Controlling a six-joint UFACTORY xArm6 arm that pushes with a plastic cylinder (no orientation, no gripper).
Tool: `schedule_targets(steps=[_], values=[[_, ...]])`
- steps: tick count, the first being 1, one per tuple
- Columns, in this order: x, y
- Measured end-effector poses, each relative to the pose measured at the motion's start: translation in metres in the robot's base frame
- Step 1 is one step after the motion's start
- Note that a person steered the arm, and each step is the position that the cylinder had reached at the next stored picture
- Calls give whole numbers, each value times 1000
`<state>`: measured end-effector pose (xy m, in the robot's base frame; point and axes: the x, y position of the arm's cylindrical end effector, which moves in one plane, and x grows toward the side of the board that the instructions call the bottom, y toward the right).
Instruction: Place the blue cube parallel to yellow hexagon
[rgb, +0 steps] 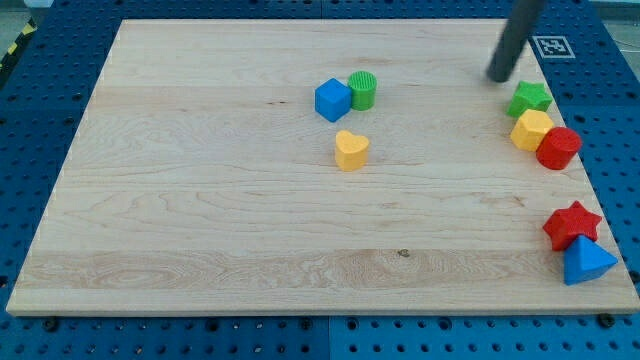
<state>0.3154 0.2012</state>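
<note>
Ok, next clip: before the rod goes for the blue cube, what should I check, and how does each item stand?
1. My tip in view: ok, near the view's top right, just above the green star block.
2. Blue cube located: ok, mid-board, touching the green cylinder on its right.
3. Yellow hexagon block located: ok, wedged between the green star and the red cylinder.
4. Straight path from tip to cube: not ok, the green cylinder is between.
5. Cube free to push alone: not ok, the green cylinder adjoins it and the yellow heart block sits just below.
</note>
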Motion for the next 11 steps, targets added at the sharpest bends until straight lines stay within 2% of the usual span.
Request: schedule_targets(steps=[2, 3, 4, 5, 6, 7, 8, 10, 11], values=[[3, -155], [15, -210], [32, -232], [57, -212], [91, -153], [106, -118], [108, -121], [108, -71], [108, -70]])
